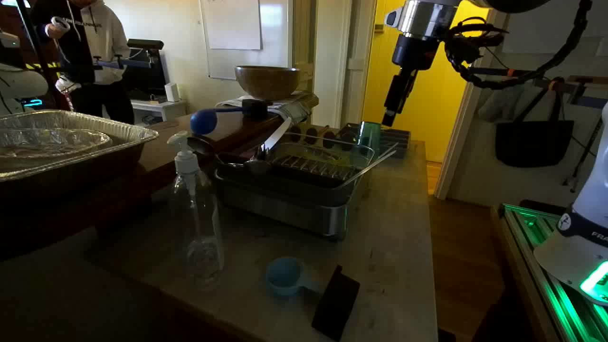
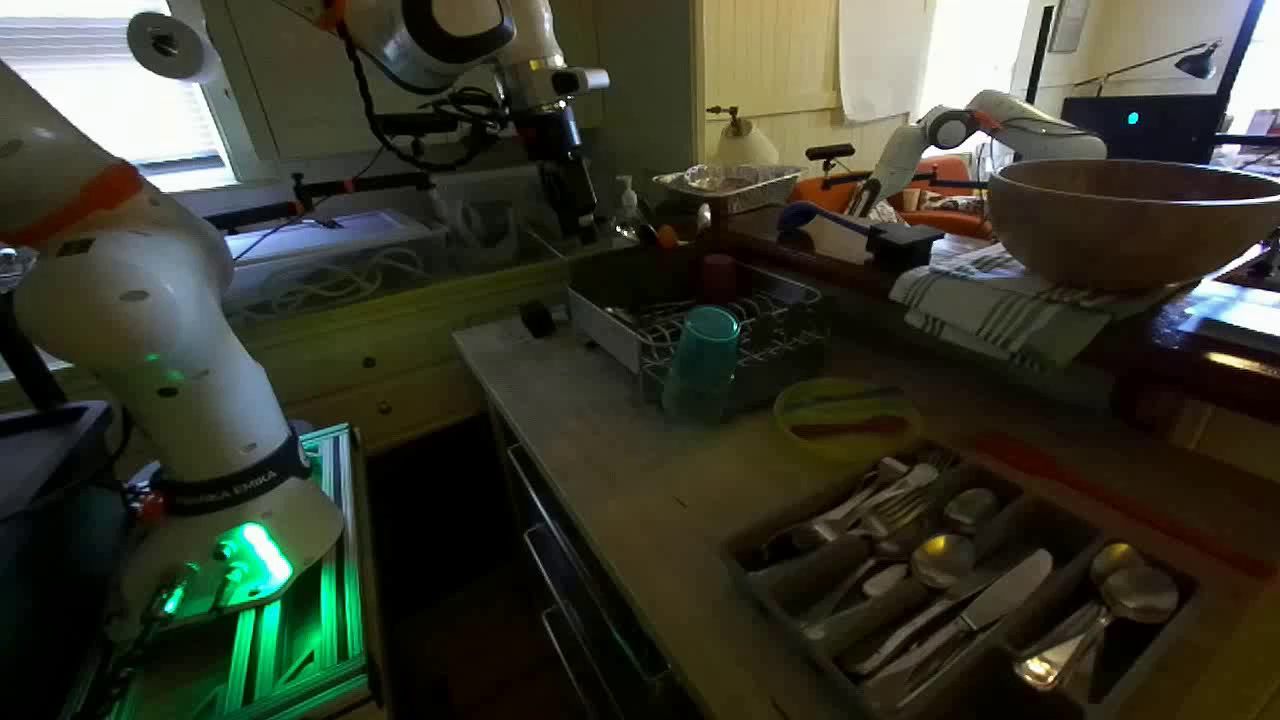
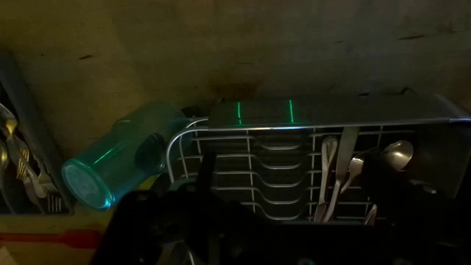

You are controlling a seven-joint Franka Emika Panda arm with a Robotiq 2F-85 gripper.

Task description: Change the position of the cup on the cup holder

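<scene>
Wrist view: my claw [image 3: 292, 160] stands wide, its two dark fingers [image 3: 206, 169] well apart, with wires of the cup holder [image 3: 342, 110] showing through the gap. In an exterior view my arm [image 2: 165, 330] rises from eight o'clock, runs out of the frame and comes back at eleven, the wrist bent so that I point down, nearly toward six. Both exterior views set me higher than the cup holder and apart from it.

My task's thing is one teal cup [image 2: 705, 360]. It is at a corner of the cup holder, on the outer side, roughly upright with its narrower end up. In the wrist view it lies toward nine o'clock from my claw. Whether it touches the counter [image 2: 590, 410] I cannot tell.

I count one cup holder with at least three pieces of cutlery [image 3: 345, 154] in it. One cutlery tray [image 3: 25, 110] lies past the cup toward nine o'clock, its pieces overlapping too much for me to number. One red utensil [image 3: 79, 239] lies at seven o'clock from the cup in the wrist view. Around the cup holder, in an exterior view, one yellow-green bowl [image 2: 840, 452] is at four o'clock; in an exterior view one pump bottle [image 1: 199, 218] is at eight, one light-blue cup [image 1: 285, 276] at six, one black block [image 1: 336, 304] at five.
</scene>
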